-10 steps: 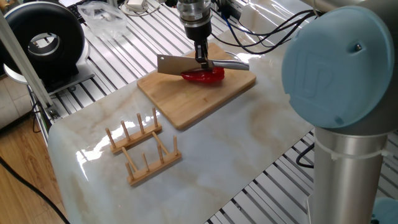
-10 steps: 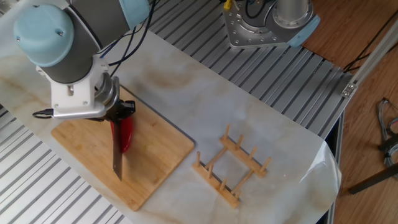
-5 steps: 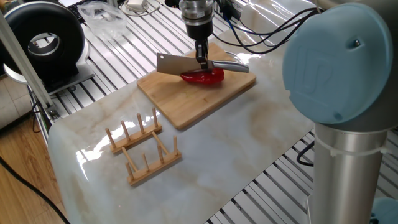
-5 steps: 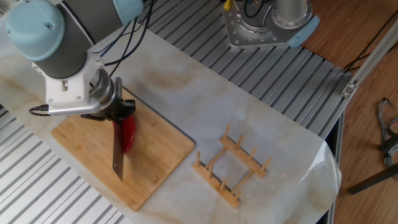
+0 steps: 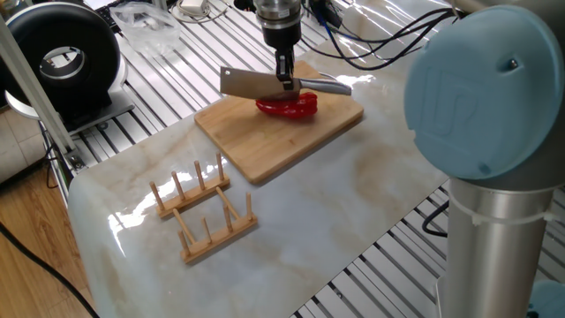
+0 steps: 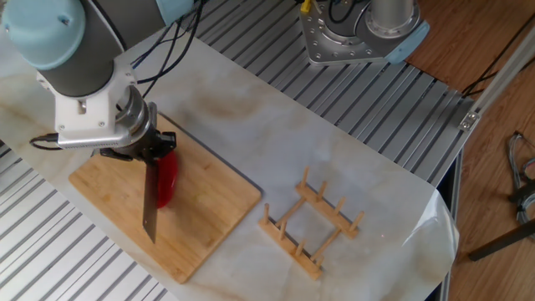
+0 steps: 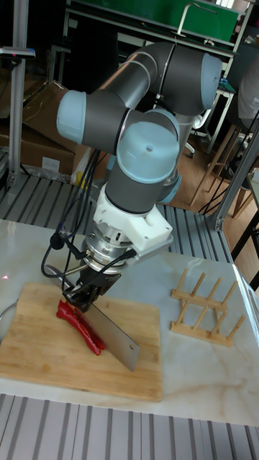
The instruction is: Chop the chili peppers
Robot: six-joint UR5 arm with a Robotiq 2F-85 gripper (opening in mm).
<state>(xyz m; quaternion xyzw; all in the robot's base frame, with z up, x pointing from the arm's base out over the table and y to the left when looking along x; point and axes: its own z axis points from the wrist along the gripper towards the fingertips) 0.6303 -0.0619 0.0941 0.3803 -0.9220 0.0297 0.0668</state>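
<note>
Over board (image 5: pixel 282 132), claw (image 5: pixel 284 78) clamped on cleaver (image 5: pixel 252 84), above chili (image 5: pixel 287 106); edge-on from the other fixed view, broadside from tall. Rack (image 5: pixel 203 212) well apart.

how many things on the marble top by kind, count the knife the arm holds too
cutting board: 1
chili pepper: 1
cleaver: 1, held in the tool
wooden rack: 1
total: 4

The chili pepper lies on the cutting board (image 5: pixel 274 141), the wooden rack (image 5: pixel 201 212) well apart on the table (image 5: pixel 353 203).
</note>
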